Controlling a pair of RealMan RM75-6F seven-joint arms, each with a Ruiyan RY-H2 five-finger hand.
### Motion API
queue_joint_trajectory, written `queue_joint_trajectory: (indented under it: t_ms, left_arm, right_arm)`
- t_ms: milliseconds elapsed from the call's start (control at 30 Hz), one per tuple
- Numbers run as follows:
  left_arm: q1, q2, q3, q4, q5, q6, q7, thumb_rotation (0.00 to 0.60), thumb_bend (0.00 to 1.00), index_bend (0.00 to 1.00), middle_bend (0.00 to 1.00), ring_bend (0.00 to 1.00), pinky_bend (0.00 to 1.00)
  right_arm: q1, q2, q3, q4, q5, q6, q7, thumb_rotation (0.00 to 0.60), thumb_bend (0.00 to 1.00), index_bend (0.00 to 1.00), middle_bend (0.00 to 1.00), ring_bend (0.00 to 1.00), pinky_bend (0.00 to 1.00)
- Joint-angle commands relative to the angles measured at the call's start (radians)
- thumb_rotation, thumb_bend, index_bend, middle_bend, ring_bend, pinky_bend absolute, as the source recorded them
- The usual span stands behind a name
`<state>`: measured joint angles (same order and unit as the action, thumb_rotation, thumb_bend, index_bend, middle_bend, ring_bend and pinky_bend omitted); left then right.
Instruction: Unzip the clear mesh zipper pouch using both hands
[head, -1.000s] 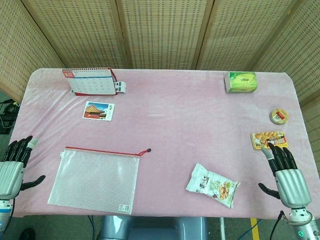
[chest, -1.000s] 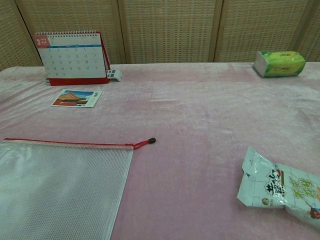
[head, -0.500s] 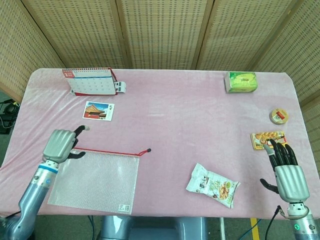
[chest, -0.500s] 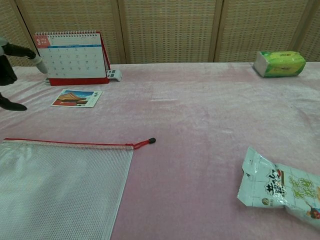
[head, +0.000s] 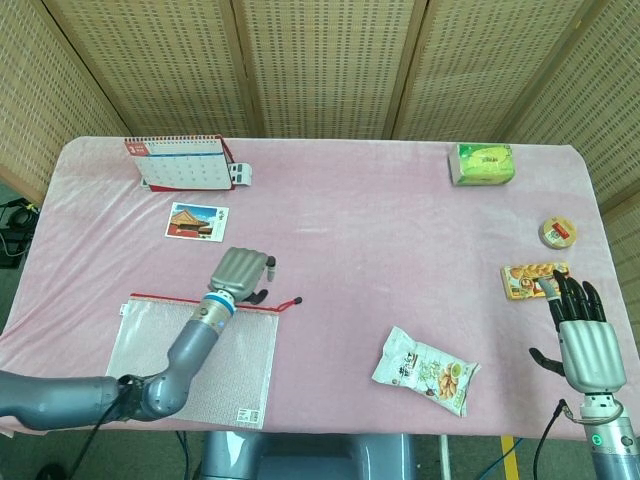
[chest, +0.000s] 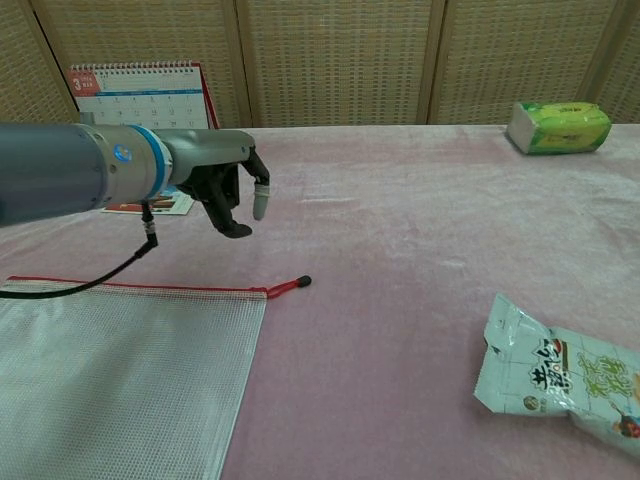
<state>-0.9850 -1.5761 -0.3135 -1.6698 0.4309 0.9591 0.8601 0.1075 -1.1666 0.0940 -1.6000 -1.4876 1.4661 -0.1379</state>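
While the left robot hand hovers above the table with its fingers curled downward and nothing held, the clear mesh zipper pouch lies flat just below and to the near side of it, not touched. Zipper: red track along the pouch's far edge, closed for its visible length; black pull tab at the end of a short red tail, resting just to the right of the left robot hand and slightly nearer the robot. In the chest view the left robot hand hangs over bare cloth, fingertips pointing down, well above the pull tab and the pouch. Right robot hand: at the table's near right edge, palm down, fingers extended and spread, empty; far from the pouch. Other items: postcard just beyond the left robot hand; desk calendar further beyond it, upright at the far left; white snack packet between the two robot hands, nearer the right; orange snack pack just beyond the right robot hand's fingertips; tape roll further beyond; green tissue pack at the far right.
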Motion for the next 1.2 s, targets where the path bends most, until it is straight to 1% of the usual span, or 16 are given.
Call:
queue_joint_trajectory:
  t_ms: [33,300,467,567,667,967,1200]
  left_arm:
    - [-0.076,-0.085,0.020,0.090,-0.077,-0.027,0.031,0.600,0.37,0.48,0.99,0.87,0.99]
    - [-0.147,-0.178,0.043,0.213,-0.142,-0.042,0.028,0.600,0.37,0.47,0.99,0.87,0.99]
    - [-0.172,-0.207,0.054,0.259,-0.168,-0.036,0.031,0.600,0.37,0.47,0.99,0.87,0.99]
    - [-0.182,-0.223,0.053,0.282,-0.187,-0.046,0.024,0.600,0.37,0.47,0.99,0.87,0.99]
    - [-0.192,-0.232,0.056,0.294,-0.208,-0.058,0.021,0.600,0.37,0.47,0.99,0.87,0.99]
    - [-0.197,-0.248,0.081,0.297,-0.198,0.005,0.029,0.600,0.37,0.47,0.99,0.87,0.99]
    - [-0.191,-0.264,0.088,0.320,-0.209,-0.006,0.024,0.600,0.37,0.47,0.99,0.87,0.99]
  right_arm:
    - [0.003,-0.001,0.001,0.005,0.007,-0.007,0.003,0.600,0.00,0.00,0.00,0.00,0.00]
    - [0.007,-0.001,0.003,0.012,0.021,-0.018,0.011,0.600,0.00,0.00,0.00,0.00,0.00]
    - [0.011,-0.001,0.005,0.018,0.032,-0.029,0.020,0.600,0.00,0.00,0.00,0.00,0.00]
    - [0.013,0.001,0.008,0.021,0.037,-0.031,0.026,0.600,0.00,0.00,0.00,0.00,0.00]
    - [0.013,0.003,0.008,0.022,0.040,-0.031,0.032,0.600,0.00,0.00,0.00,0.00,0.00]
    - [0.013,0.007,0.009,0.023,0.044,-0.030,0.042,0.600,0.00,0.00,0.00,0.00,0.00]
    - [0.013,0.008,0.005,0.019,0.036,-0.026,0.041,0.600,0.00,0.00,0.00,0.00,0.00]
